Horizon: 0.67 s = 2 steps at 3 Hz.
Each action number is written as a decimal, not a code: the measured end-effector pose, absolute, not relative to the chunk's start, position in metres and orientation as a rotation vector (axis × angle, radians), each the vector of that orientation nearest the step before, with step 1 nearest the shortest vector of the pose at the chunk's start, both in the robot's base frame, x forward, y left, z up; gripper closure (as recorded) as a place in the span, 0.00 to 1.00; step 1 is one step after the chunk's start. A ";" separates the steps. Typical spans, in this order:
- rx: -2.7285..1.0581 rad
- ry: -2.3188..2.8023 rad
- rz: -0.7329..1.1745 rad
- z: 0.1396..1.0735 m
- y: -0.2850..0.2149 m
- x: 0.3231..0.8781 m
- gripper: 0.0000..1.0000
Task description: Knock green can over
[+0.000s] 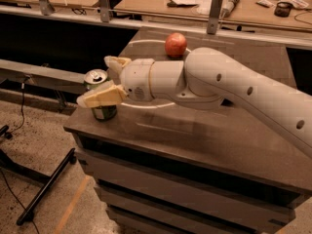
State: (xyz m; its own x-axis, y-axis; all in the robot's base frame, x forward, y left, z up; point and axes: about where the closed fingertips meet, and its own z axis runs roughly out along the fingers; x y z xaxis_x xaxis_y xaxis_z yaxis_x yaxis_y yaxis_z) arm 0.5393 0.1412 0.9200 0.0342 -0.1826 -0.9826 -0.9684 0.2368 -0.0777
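The green can (pixel 104 113) stands upright at the front left corner of the dark table (pixel 204 140), its silver top with pull tab showing. My gripper (pixel 94 81) is at the can, on the end of the white arm reaching in from the right. It is open. The near finger (pixel 100 96) lies across the front of the can's body and hides its middle. The far finger (pixel 115 62) sits just behind and to the right of the can's top. The can stands between the two fingers.
A red apple (pixel 176 45) sits on the table behind the arm. The table's left edge is right beside the can, with floor and a black stand leg (pixel 46 186) below. Benches with small items run along the back (pixel 229 4).
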 end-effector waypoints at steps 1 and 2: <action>-1.177 1.412 0.891 0.917 0.144 0.538 0.51; -1.187 1.415 0.884 0.919 0.146 0.537 0.75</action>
